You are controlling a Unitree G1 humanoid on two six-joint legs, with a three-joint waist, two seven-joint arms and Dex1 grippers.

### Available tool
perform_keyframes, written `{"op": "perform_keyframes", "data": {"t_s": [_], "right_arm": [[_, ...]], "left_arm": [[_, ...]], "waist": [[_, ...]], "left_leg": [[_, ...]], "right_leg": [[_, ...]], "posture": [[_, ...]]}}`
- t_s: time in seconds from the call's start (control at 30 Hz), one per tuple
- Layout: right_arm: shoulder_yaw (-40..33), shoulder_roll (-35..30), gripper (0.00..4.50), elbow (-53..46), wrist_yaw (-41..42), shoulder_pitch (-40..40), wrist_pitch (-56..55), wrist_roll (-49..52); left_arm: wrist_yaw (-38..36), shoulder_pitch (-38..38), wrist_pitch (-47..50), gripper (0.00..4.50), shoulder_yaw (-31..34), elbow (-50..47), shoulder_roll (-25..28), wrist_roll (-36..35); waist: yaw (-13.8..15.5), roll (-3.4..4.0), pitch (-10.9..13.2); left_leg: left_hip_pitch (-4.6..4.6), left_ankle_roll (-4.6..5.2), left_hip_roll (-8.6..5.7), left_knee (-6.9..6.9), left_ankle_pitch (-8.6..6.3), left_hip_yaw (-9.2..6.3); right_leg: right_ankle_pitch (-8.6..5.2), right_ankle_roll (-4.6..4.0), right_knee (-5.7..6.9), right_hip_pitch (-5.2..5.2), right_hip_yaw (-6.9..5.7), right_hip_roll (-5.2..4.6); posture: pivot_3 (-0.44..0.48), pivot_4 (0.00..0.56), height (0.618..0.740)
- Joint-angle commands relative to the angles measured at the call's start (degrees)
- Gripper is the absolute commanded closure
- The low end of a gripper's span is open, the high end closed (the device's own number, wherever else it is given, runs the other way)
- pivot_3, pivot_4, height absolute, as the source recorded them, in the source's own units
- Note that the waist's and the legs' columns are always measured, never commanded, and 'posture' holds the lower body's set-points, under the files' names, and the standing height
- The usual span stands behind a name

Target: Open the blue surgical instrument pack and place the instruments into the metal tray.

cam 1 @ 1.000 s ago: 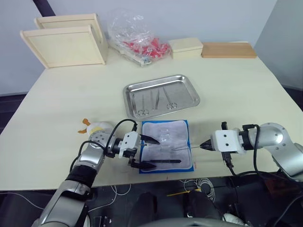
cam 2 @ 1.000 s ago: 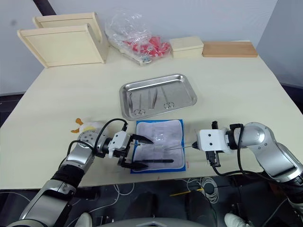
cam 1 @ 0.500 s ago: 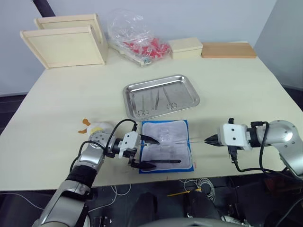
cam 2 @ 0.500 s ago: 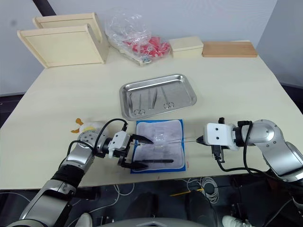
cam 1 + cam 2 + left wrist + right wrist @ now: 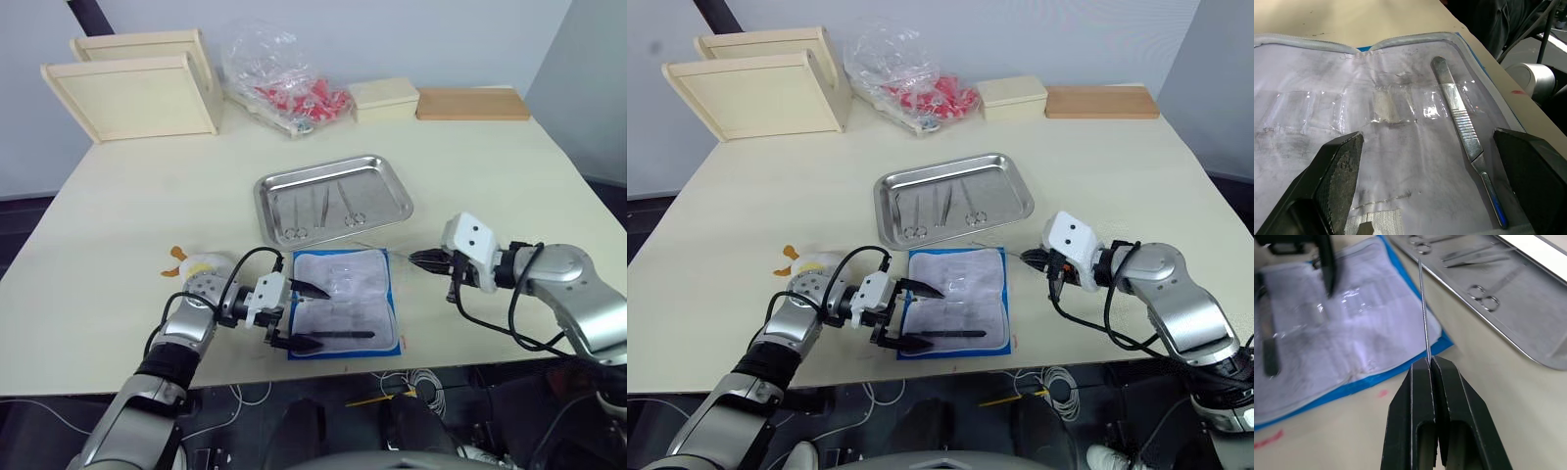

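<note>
since a second ago the right gripper [image 5: 415, 258] has pulled a thin steel instrument [image 5: 1423, 303] out of the blue pouch [image 5: 345, 303] and swung up toward the metal tray [image 5: 333, 199]; it now hangs just off the pouch's far right corner, near the tray's front edge. its two black fingers [image 5: 1415, 396] are pinched together on the near end of that slim rod, and the rod's far tip reaches over the tray's rim in the right wrist view. the pouch lies open and flat on the pale table [image 5: 118, 225], just in front of the tray, its grey-white lining and clear sleeves facing up. one flat-handled tool [image 5: 1464, 132] with a ribbed grip lies in the pouch near its front edge. the left gripper [image 5: 299, 315] sits at the pouch's left edge with its fingers spread wide, one over the lining and one by the front edge, holding nothing. scissors with ring handles [image 5: 297, 221] and other slim pieces already lie in the tray. at the back of the table stand two wooden trays [image 5: 137, 93] and a clear bag of red items [image 5: 284, 83].
</note>
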Motion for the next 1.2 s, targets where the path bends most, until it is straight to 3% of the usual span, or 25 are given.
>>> {"op": "perform_keyframes", "data": {"t_s": [0.03,0.77,1.2], "right_arm": [[-1.7,2.7,4.46,2.8,-5.2,-3.3,2.5,-0.7],[0.6,23.9,4.46,28.8,-25.3,-21.2,3.3,-7.4],[-1.0,32.2,4.46,48.9,-31.5,-31.8,0.3,-10.0]], "left_arm": [[-0.4,3.3,1.5,0.00,-3.3,2.5,0.9,4.7],[0.5,3.8,2.2,0.00,-3.0,1.1,1.0,4.5],[0.6,3.5,1.3,0.00,-3.2,2.3,0.7,4.8]], "waist": [[0.0,0.00,0.0],[-0.2,0.14,-0.1],[-0.4,0.16,-0.1]], "left_leg": [[0.01,0.00,0.00,0.00,0.00,0.00],[-0.03,0.10,0.00,-0.01,-0.06,0.02],[-0.03,0.11,0.00,-0.01,-0.06,0.01]], "right_leg": [[0.00,0.00,0.01,0.00,0.01,0.01],[0.16,-0.10,0.03,-0.02,0.09,0.07],[0.19,-0.13,0.05,-0.02,0.09,0.06]], "posture": [[0.000,0.150,0.740],[0.000,0.150,0.740],[0.000,0.150,0.740]]}}
